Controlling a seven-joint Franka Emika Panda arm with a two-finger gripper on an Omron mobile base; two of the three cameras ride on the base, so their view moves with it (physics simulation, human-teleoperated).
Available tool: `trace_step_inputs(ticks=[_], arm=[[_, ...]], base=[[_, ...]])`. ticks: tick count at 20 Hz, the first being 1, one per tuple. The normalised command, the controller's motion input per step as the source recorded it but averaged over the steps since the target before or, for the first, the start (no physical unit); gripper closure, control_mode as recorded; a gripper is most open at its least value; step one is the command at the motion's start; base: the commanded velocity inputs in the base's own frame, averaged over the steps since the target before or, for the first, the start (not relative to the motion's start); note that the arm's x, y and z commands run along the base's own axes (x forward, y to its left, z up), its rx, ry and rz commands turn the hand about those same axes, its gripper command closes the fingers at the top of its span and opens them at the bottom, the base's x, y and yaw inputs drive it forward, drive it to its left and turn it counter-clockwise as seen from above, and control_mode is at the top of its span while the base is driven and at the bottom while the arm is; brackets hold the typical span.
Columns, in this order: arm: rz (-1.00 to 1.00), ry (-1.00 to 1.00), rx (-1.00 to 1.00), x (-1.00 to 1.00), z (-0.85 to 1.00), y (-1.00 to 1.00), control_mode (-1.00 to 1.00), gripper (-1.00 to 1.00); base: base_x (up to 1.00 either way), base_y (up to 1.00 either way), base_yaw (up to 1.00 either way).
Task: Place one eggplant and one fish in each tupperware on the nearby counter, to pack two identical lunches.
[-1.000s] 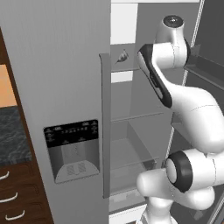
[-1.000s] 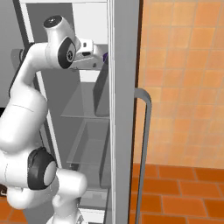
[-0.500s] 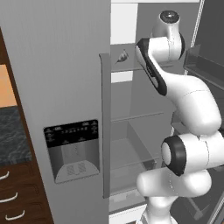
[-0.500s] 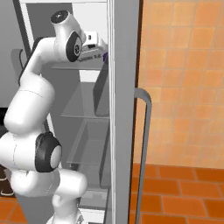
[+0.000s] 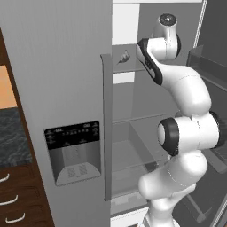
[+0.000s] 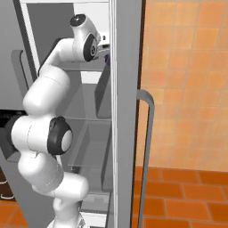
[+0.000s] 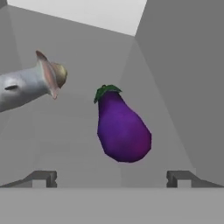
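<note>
Eggplant (image 7: 122, 131) lies on a grey fridge (image 5: 66, 88) shelf, ahead of the gripper (image 7: 112, 178), whose spread fingers hold nothing. A fish (image 7: 28, 85) lies just left of the eggplant, apart from it, in the hand view.

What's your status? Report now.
Gripper open, empty, inside fridge. Eggplant dead ahead between the fingertips' line. Fish off to its left in hand view. Nothing blocking.

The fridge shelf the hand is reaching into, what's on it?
On the fridge shelf lie a purple eggplant and, beside it, a silvery fish, cut off by the picture's edge. The open fingers hide nothing.
</note>
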Motion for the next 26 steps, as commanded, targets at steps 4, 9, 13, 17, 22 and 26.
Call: trace_step_inputs(ticks=[4,9,13,17,22,26], arm=[[0.0,0.04,0.0,0.5,-0.13,-0.04,-1.0,-1.0],[0.01,0.08,-0.01,0.47,-0.05,-0.03,-1.0,-1.0],[0.01,0.08,-0.01,0.06,-0.23,0.0,-1.0,-1.0],[0.02,0.01,-0.01,0.25,-0.24,-0.01,-1.0,-1.0],[0.01,0.0,0.0,0.09,-0.22,-0.18,-1.0,-1.0],[0.01,0.0,-0.01,0.0,-0.21,-0.15,-1.0,-1.0]], base=[[0.0,0.0,0.0],[0.0,0.0,0.0],[0.0,0.0,0.0],[0.0,0.0,0.0],[0.0,0.0,0.0],[0.0,0.0,0.0]])
